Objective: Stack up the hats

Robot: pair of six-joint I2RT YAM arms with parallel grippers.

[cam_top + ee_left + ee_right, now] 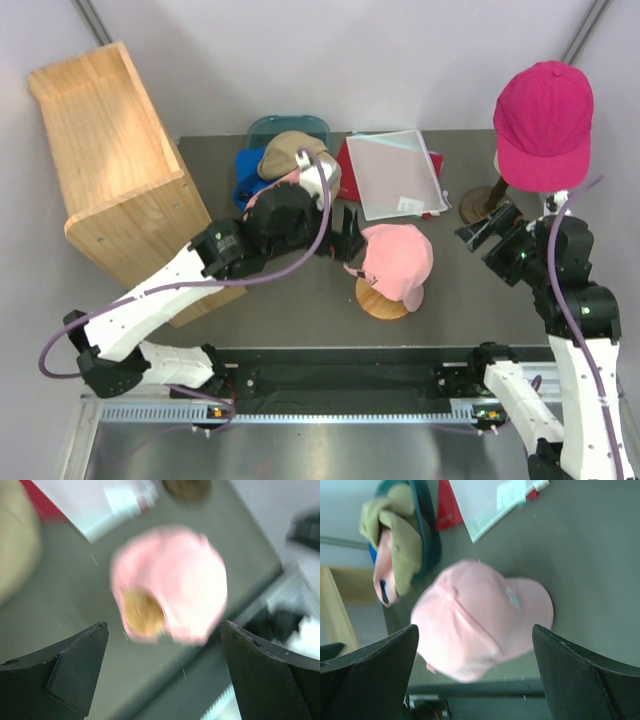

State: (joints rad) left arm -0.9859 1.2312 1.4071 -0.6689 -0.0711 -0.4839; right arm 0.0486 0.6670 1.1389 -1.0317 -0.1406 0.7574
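Noting the light pink cap (397, 258) sitting crown-up on the round wooden stand (380, 303). Left gripper (352, 240) is just left of the stand, jaws spread wide, nothing between them. Right gripper (478, 232) is right of the stand and apart from it, jaws likewise spread and empty. Tan cap (292, 150) tops a pile behind-left of the stand; magenta cap (543, 110) is rear-right. Judgement: cap is light, soft fabric, and the crown will crumple under a pinch. The brim looks stiffer, so take hold there and lift straight off.

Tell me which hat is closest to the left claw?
The light pink cap on the round wooden stand, right beside the left gripper. The magenta cap and piled caps are farther.
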